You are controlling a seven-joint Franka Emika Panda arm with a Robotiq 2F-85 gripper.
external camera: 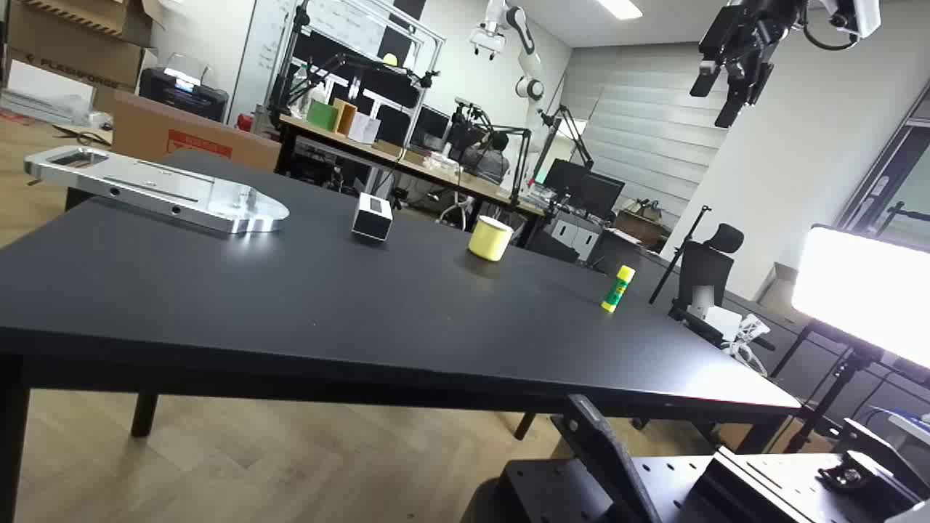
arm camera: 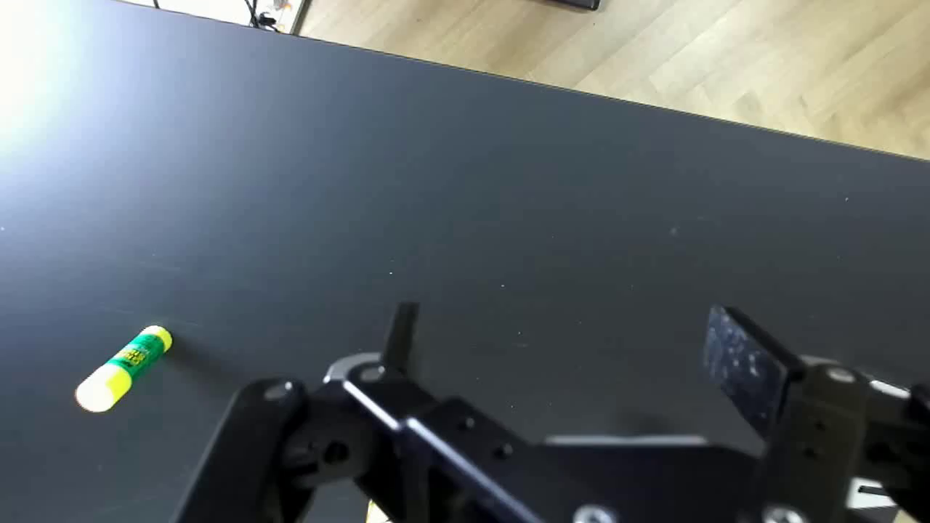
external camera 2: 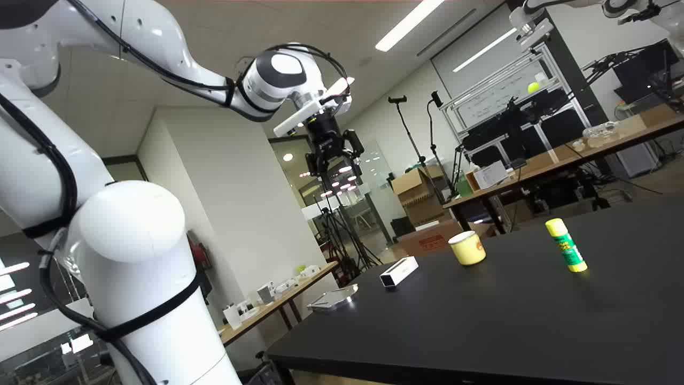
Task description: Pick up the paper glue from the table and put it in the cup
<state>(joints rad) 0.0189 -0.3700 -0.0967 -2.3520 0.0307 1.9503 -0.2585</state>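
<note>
1. While the gripper (arm camera: 570,349) hangs high over the black table (arm camera: 508,218), its fingers (arm camera: 741,370) stand wide apart with nothing between them.
2. Glue stick (arm camera: 125,369) stands upright on the table, toward the left edge of the wrist view and outside the fingers' span. Cup (external camera 2: 467,247) sits mouth up on the same table, well apart from it in both exterior views.
3. Step in hand, by my reading: reaching for the glue stick; nothing of the task is done. Best to shift sideways at this height until it lies midway between the fingers, then drop straight down; a slanted approach could topple so narrow a foot.
4. Close on the green-labelled barrel, not the cap, which might pull free. Square, modest squeeze: a smooth round body may twist if met off-centre.
5. Glue stick: slim cylinder, yellow at both ends, probably plastic. Cup: squat, round-walled, pale yellow, whitish rim; enamel or ceramic, cannot tell.
6. Past the cup, a white rectangular block (external camera: 373,216) with a dark end face, hollow or not unclear, and a bright, machined-looking metal plate (external camera: 167,187) with a slot. Table surface shows a few pale specks.
</note>
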